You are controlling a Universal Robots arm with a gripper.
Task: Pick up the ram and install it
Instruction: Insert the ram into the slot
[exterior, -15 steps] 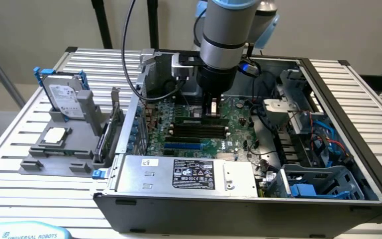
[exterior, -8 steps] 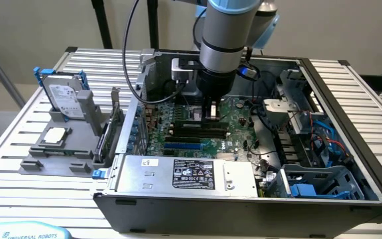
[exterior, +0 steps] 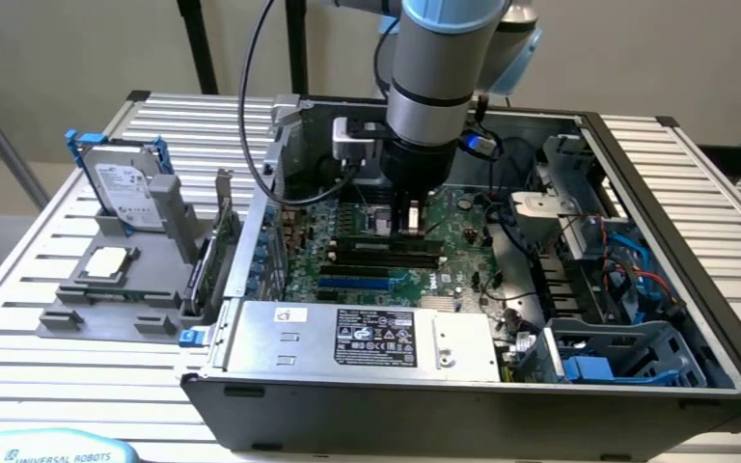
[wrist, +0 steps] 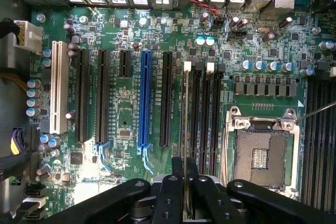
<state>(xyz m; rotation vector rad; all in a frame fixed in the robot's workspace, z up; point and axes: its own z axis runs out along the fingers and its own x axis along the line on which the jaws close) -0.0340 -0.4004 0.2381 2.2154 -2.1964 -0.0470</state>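
The ram [wrist: 186, 119] shows edge-on as a thin pale line, running from between my fingers toward the white latch [wrist: 187, 66] of a black memory slot [wrist: 195, 114]. My gripper [wrist: 186, 184] is shut on it, a black finger [wrist: 172, 192] on each side. In the exterior view the gripper [exterior: 409, 220] hangs low inside the open computer case [exterior: 474, 400], just above the motherboard [exterior: 454, 217] and its memory slots [exterior: 384, 253]. The stick's lower edge lies along the slot; I cannot tell whether it touches.
A blue expansion slot [wrist: 144, 98] and the open CPU socket [wrist: 260, 156] flank the memory slots. A power supply [exterior: 370, 338] and drive cage [exterior: 621, 352] fill the case front. Outside the case stand a hard drive [exterior: 126, 183] and an upright expansion card [exterior: 209, 251].
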